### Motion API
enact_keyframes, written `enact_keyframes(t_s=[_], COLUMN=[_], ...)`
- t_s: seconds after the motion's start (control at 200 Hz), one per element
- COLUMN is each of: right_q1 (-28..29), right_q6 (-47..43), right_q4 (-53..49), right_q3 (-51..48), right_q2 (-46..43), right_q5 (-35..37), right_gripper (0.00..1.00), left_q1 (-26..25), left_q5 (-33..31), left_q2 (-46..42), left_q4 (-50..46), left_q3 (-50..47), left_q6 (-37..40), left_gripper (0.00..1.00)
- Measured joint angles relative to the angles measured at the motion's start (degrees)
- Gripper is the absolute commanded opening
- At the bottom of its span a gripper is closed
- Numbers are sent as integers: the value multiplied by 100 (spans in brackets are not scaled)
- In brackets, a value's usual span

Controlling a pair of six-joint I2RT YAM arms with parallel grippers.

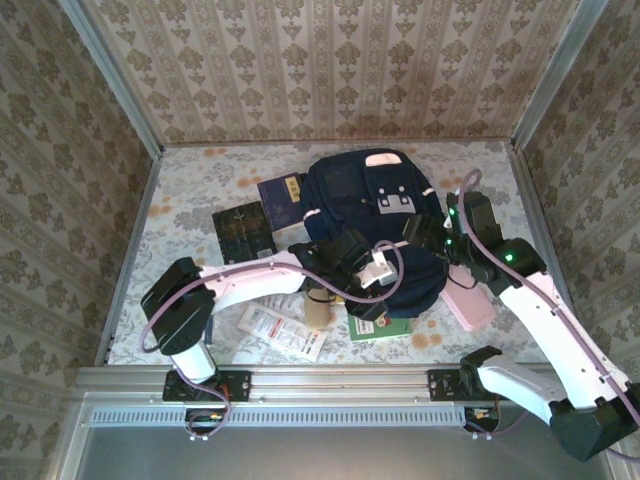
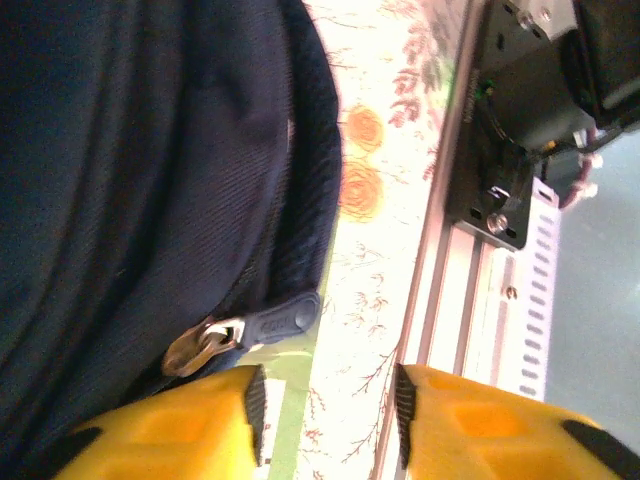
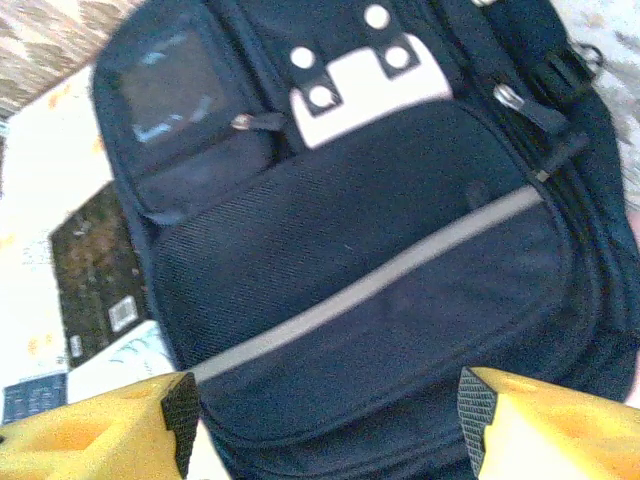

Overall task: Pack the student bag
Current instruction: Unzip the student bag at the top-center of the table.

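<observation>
The bag (image 1: 370,190) is lying flat on the worktop (image 1: 190,180), toward the far middle, front face up. It is showing navy fabric, a pale stripe (image 3: 380,285) running across the front pocket, and a white patch (image 3: 350,80) with round studs above that pocket. A small clear-window pocket (image 3: 175,90) is sitting beside the patch. In the left wrist view a zipper pull (image 2: 265,325) is hanging at the bag's (image 2: 150,180) near edge, just above the flowered worktop (image 2: 370,250).

Books are lying around it: a blue book (image 1: 282,193) touching its left side, a dark book (image 1: 242,228) just beyond that, and a green book (image 1: 385,328) poking out from under its near edge. A pink case (image 1: 468,308) is resting near its right corner.

The left arm (image 1: 250,280) is stretching low across the worktop from its base, its wrist lying over the bag's near left part. The left jaws are standing partly apart, yellow fingers (image 2: 170,430) gripping nothing, with the zipper pull just ahead of them.

The right arm (image 1: 540,300) is bending up and inward, its wrist hovering at the bag's right side. The right jaws are standing wide, fingers (image 3: 100,435) empty, pointing across the front pocket of the bag (image 3: 380,200).
</observation>
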Motion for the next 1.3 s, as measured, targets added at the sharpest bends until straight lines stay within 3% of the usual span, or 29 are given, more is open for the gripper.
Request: enact_keyframes(t_s=[0.375,0.475,0.57,0.64,0.72,0.8,0.94,1.085,1.3], right_q1=[-144,-138,-35,310,1134,1871,2608,2942,2964], right_q6=[-22,-199,-282,-258,-166,122,901,1569,2428], right_q4=[-219,-149,-131,39,87,136,155,195,706], right_q3=[-363,-625,-1051,-1401,-1665,-1676,-1672,-1672,-1834], right_q2=[-581,-796,-979,-1021,-914,-496,302,654,575], right_q5=[-101,-557,-1095,-1327,-1281,-1001,-323,-20,-52], right_gripper=[60,61,55,51,54,53,51,63,58], left_q1=[-166,24,437,769,1086,1344,1742,1996,2120], left_q5=[365,367,240,-61,-503,-870,-1189,-1307,-1309], left_q2=[-120,-748,-1582,-2116,-2544,-2763,-2848,-2883,-2903], left_q4=[35,251,275,208,-28,-332,-688,-761,-804], left_q3=[310,-225,-688,-756,-728,-695,-732,-946,-999], left_q6=[59,-173,-533,-758,-920,-1012,-1095,-1158,-1204], left_gripper=[53,54,54,54,55,55,55,55,55])
